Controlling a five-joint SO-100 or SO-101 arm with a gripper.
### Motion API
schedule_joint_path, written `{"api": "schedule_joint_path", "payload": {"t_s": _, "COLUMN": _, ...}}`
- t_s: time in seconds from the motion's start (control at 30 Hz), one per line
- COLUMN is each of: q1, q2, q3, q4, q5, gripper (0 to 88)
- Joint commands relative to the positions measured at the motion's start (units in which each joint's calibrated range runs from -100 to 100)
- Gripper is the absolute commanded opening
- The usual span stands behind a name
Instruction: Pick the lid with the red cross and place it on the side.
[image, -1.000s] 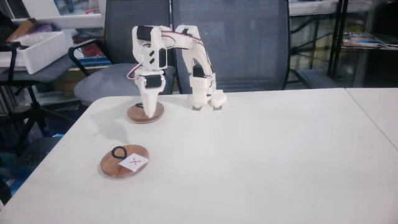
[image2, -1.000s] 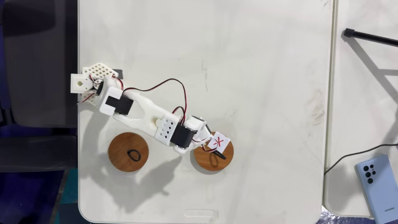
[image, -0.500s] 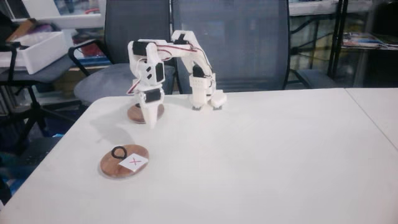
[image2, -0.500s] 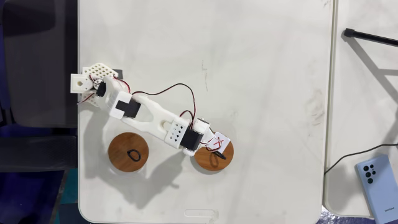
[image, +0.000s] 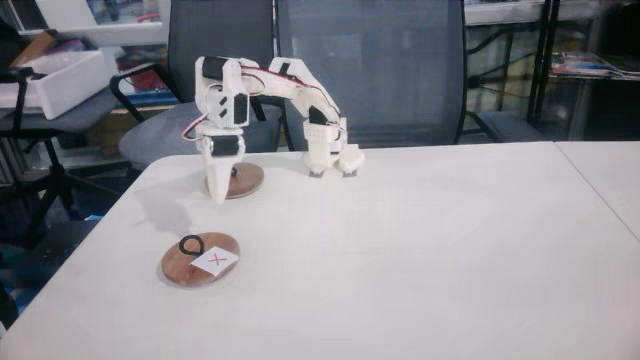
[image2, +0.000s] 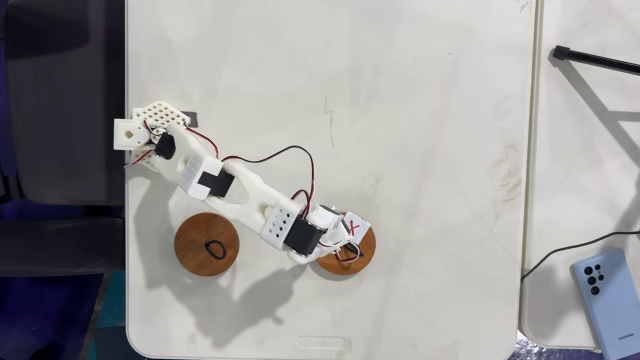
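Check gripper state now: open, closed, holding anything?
Gripper: fingers look together, so closed as far as the front fixed view shows; holding nothing. It hangs above the lid with the red cross.

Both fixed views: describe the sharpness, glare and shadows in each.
In the front fixed view the picture is soft, the red cross on the lid is faint, and the arm casts a dim shadow on the table. In the top-down fixed view the picture is sharper, the arm's grey shadow falls toward the plain disc, and there is no strong glare.
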Motion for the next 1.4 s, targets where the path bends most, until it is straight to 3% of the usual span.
{"api": "schedule_joint_path", "payload": {"t_s": 0.0, "q1": -0.02, "q2": -0.23, "q3": -1.82, "q4": 0.17, "q5": 0.35, "gripper": 7.5}}
{"api": "schedule_joint_path", "payload": {"t_s": 0.6, "q1": 0.06, "q2": 3.26, "q3": -1.82, "q4": -10.69, "q5": 0.35, "gripper": 7.5}}
{"api": "schedule_joint_path", "payload": {"t_s": 1.37, "q1": -0.02, "q2": 7.09, "q3": -1.82, "q4": -10.95, "q5": 0.44, "gripper": 9.5}}
